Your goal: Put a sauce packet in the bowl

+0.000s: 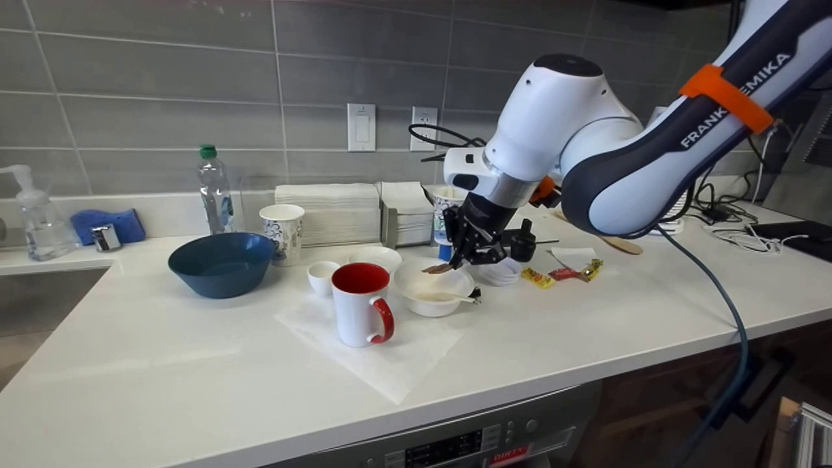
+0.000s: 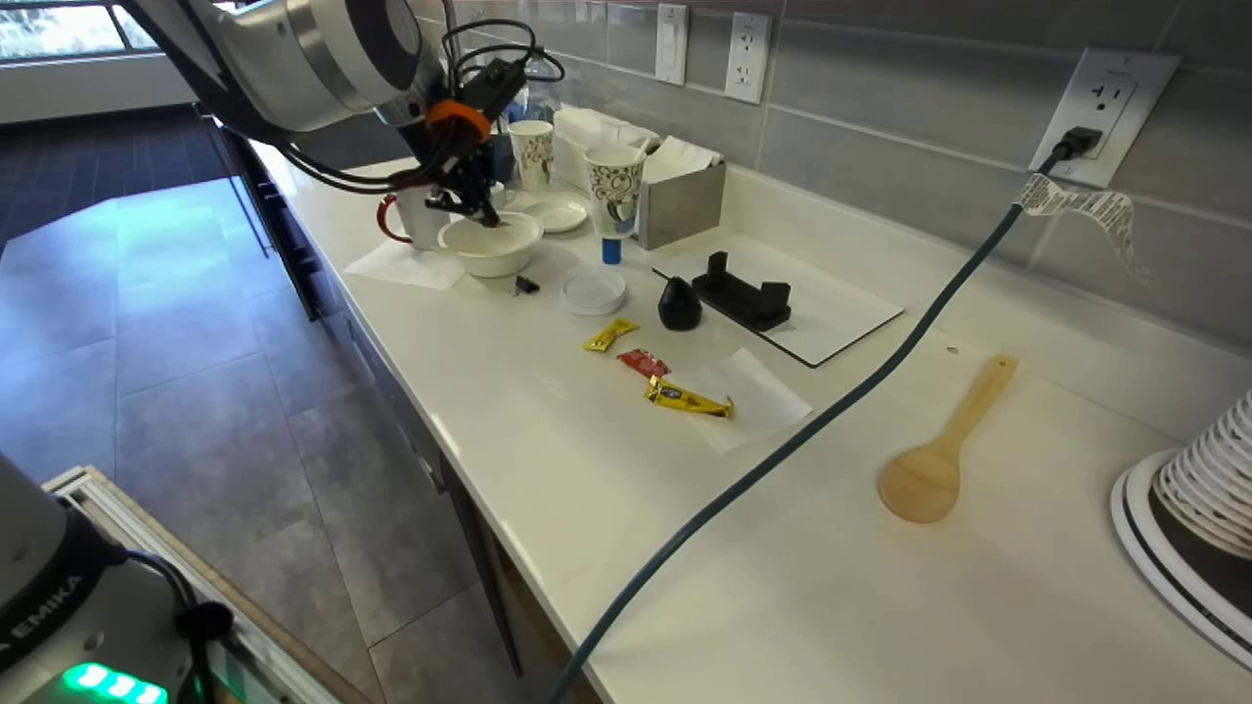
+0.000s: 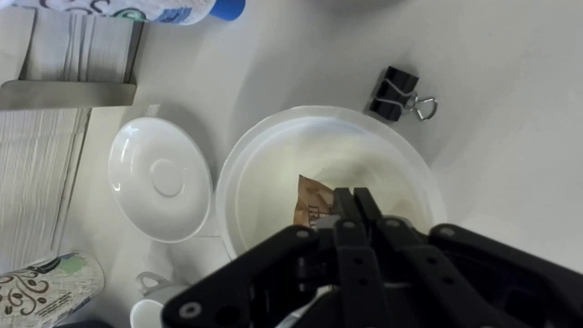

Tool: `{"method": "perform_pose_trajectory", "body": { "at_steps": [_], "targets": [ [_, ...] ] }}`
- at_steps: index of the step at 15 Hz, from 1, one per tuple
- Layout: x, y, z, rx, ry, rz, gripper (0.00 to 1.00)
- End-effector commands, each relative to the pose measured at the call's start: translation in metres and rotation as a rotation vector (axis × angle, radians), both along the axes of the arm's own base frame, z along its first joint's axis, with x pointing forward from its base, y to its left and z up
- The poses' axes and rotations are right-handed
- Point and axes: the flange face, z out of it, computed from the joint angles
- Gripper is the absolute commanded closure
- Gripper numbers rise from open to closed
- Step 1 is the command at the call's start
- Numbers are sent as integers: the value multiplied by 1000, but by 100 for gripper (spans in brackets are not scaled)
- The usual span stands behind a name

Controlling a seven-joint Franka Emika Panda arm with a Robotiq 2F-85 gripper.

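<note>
1. the gripper [image 3: 353, 200] has its two fingers nearly together, pinching a brown packet [image 3: 313, 195] at the tips;
2. the brown packet pokes out past one finger, toward the white saucer [image 3: 164, 182]; the white bowl [image 3: 273, 182] lies directly beneath both packet and tips;
3. the white bowl's pale inside shows around the packet in the wrist view; a black binder clip [image 3: 392, 94] lies just outside its rim;
4. the saucer stands just beside the white bowl, with a small white cup [image 1: 320, 281] near it; a white mug [image 1: 353, 318], red inside, stands on a paper sheet [image 1: 390, 372];
5. a metal holder [image 2: 685, 210] near the tiled wall [image 1: 169, 117] is filled with white napkins [image 1: 328, 216]; a patterned paper cup [image 1: 279, 235] stands near one end, a second paper cup [image 2: 614, 191] near the other;
6. a dark blue bowl [image 1: 221, 270] stands farther off, near the sink [image 1: 45, 305];
7. two yellow packets [image 2: 688, 399] and a red packet [image 2: 645, 364] lie along the counter [image 2: 528, 420], well apart from the gripper
</note>
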Motion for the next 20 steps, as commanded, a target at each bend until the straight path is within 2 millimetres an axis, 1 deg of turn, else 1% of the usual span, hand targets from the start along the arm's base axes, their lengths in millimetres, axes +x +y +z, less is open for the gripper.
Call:
{"method": "perform_pose_trajectory", "body": {
  "at_steps": [1, 8, 12, 14, 15, 16, 17, 18, 20],
  "targets": [
    [16, 8, -18, 13, -12, 90, 99],
    [32, 16, -40, -7, -16, 204, 99],
    [24, 30, -59, -57, 62, 320, 99],
    [26, 33, -57, -105, 66, 376, 99],
    [27, 33, -54, -113, 61, 388, 71],
    [28, 33, -51, -119, 55, 400, 69],
    [29, 33, -48, -122, 48, 409, 64],
    [29, 33, -41, -124, 33, 418, 56],
    [29, 33, -29, -122, 5, 426, 43]
  ]
}}
